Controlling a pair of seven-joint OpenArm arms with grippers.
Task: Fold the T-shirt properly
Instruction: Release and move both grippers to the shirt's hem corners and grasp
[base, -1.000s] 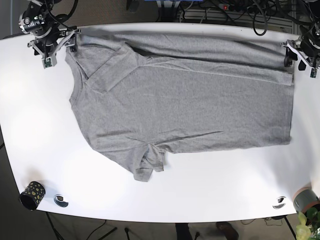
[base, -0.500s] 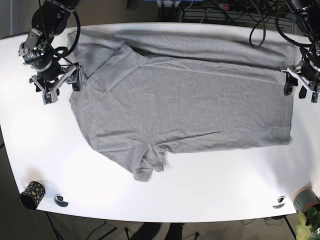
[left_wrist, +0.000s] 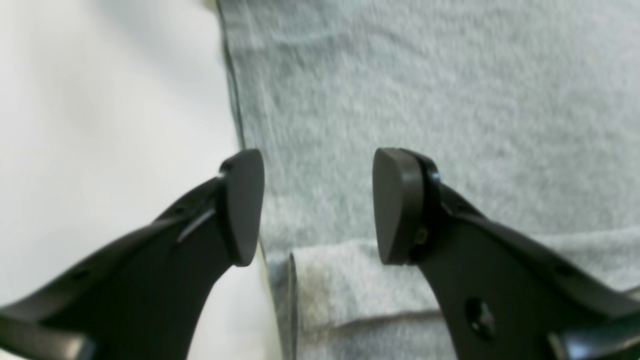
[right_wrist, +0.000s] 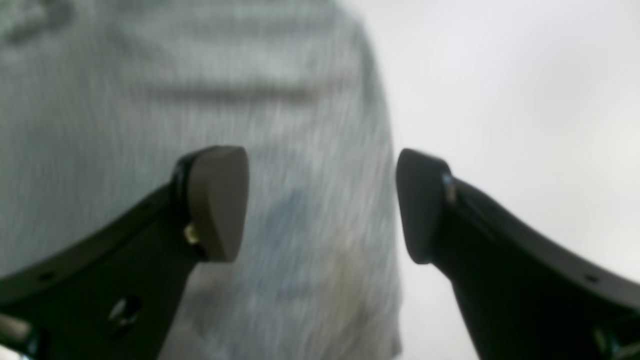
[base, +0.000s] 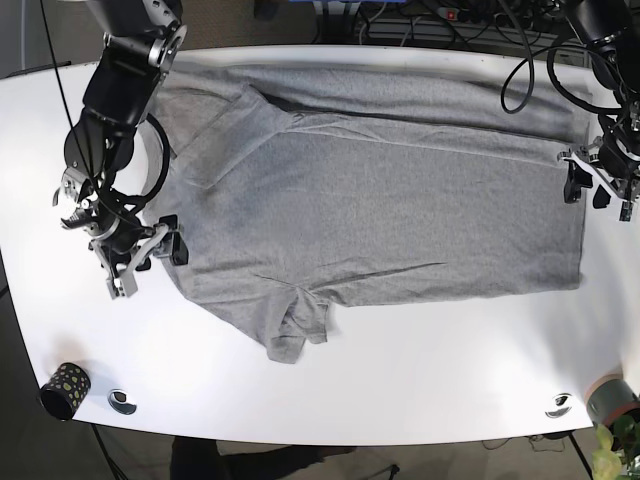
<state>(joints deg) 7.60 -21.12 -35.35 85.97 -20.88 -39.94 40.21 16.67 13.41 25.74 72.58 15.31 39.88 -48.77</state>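
Note:
A grey T-shirt (base: 370, 200) lies spread across the white table (base: 440, 370), with a band along its far side folded over. One sleeve (base: 297, 325) bunches at the near edge. My right gripper (base: 150, 258) is open at the shirt's left edge. In the right wrist view, my right gripper (right_wrist: 320, 205) straddles the blurred cloth edge (right_wrist: 300, 225) with nothing held. My left gripper (base: 588, 192) is open at the shirt's right edge. In the left wrist view, my left gripper (left_wrist: 317, 200) hovers over the hem (left_wrist: 240, 125), beside a folded layer (left_wrist: 340, 280).
A patterned black cup (base: 64, 390) and a small metal disc (base: 122, 401) sit at the near left corner. Another disc (base: 558, 405) and a grey pot with a plant (base: 612, 400) are at the near right. Cables (base: 450, 20) run behind the table.
Both arms have come from the far corners toward the near side, along the shirt's left and right edges. The shirt has stayed put. Both grippers are still open.

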